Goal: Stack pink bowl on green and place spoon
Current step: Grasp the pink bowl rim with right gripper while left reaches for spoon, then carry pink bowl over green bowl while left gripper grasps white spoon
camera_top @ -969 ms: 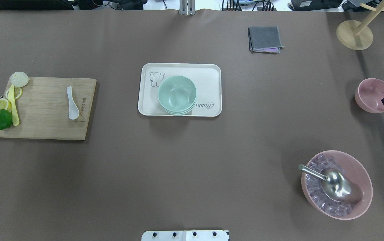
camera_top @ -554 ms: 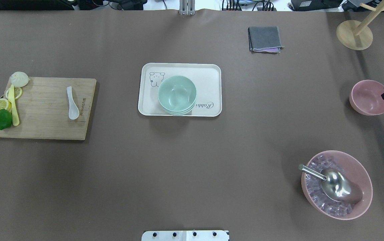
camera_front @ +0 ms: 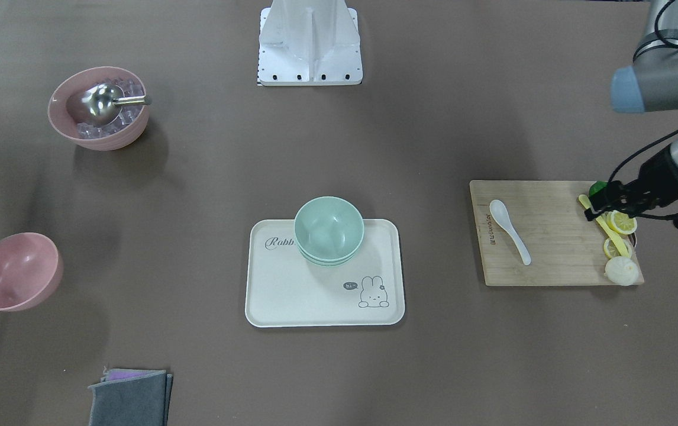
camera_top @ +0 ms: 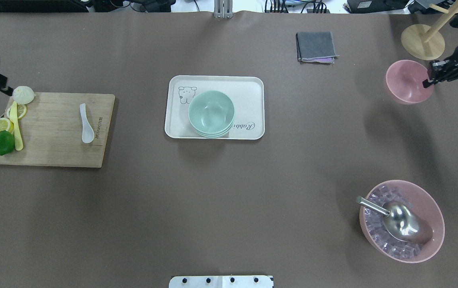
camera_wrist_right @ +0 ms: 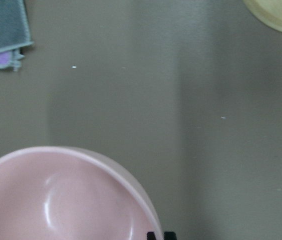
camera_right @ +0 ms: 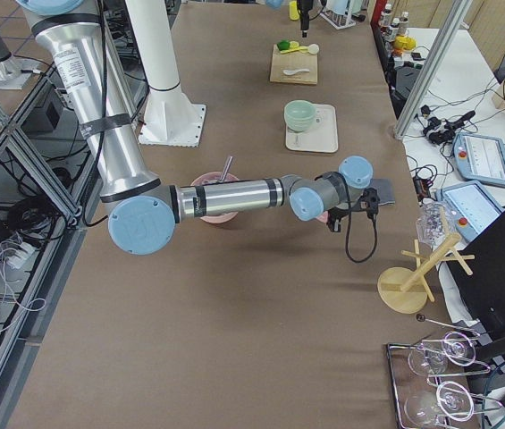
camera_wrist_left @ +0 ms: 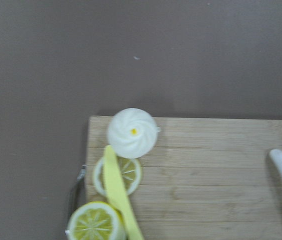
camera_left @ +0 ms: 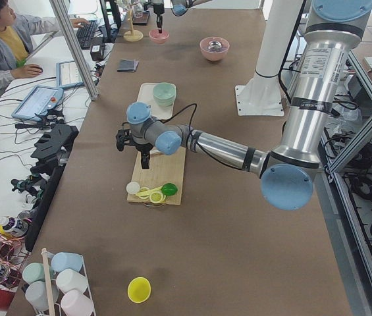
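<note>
The right gripper [camera_top: 427, 83] is pinching the rim of the pink bowl [camera_top: 407, 82] and holding it tilted, clear of the table [camera_top: 229, 200]. The green bowl [camera_top: 211, 111] is sitting on the tray [camera_top: 253, 86], well apart from those fingers. The left gripper [camera_top: 5, 87] is hovering just beside the white bun [camera_top: 23, 94] at a corner of the cutting board [camera_top: 53, 148]; its fingers are spread. The spoon [camera_top: 86, 128] is lying on the board beyond them, toward the tray.
</note>
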Tool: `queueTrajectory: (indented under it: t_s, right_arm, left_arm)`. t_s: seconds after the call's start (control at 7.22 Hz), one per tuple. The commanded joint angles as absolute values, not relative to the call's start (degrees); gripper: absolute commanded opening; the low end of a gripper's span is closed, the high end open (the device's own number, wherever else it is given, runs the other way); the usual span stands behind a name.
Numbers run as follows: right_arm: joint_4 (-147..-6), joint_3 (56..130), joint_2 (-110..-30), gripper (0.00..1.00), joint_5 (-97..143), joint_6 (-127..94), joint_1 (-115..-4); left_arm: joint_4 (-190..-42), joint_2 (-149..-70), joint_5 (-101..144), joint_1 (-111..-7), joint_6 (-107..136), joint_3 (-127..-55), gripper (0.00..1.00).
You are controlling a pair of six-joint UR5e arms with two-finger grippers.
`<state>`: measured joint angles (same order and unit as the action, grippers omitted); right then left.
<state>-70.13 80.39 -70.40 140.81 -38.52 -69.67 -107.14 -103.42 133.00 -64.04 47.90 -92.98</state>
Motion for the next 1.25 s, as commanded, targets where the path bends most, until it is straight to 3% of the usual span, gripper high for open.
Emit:
queueTrajectory:
  t_s: [0.0, 0.42, 0.55, 0.83, 0.97, 1.11]
  right_arm:
    - [-70.14, 87.33, -67.08, 0.0, 141.07, -55.38, -63.84]
    - [-71.02, 91.32, -56.64, 0.0, 137.3, -75.98, -54.61]
    - [-71.02, 91.14, -53.99, 0.0, 135.89, -78.55, -52.23]
    - [-73.19, 90.62, -48.63, 0.0, 129.31, -81.9, -45.99]
    - [-74.69, 90.88, -47.82, 0.0, 129.2, -82.09, -45.27]
    - [-74.71, 90.79, -47.64, 0.0, 127.37, -82.09, -43.78]
  left_arm:
    - [-107.4, -108.0, 128.26, -56.28, 57.99, -91.07, 0.89]
    - [-107.58, -112.32, 125.43, -53.53, 61.0, -84.65, 0.76]
    - [-107.67, -112.41, 125.25, -52.74, 61.0, -83.68, 0.66]
    - [-112.04, -112.24, 125.33, -52.38, 61.17, -80.96, 0.66]
    - [-112.06, -112.15, 125.33, -52.38, 61.26, -80.95, 0.44]
    - [-112.06, -112.24, 125.68, -52.38, 61.35, -81.03, 0.0]
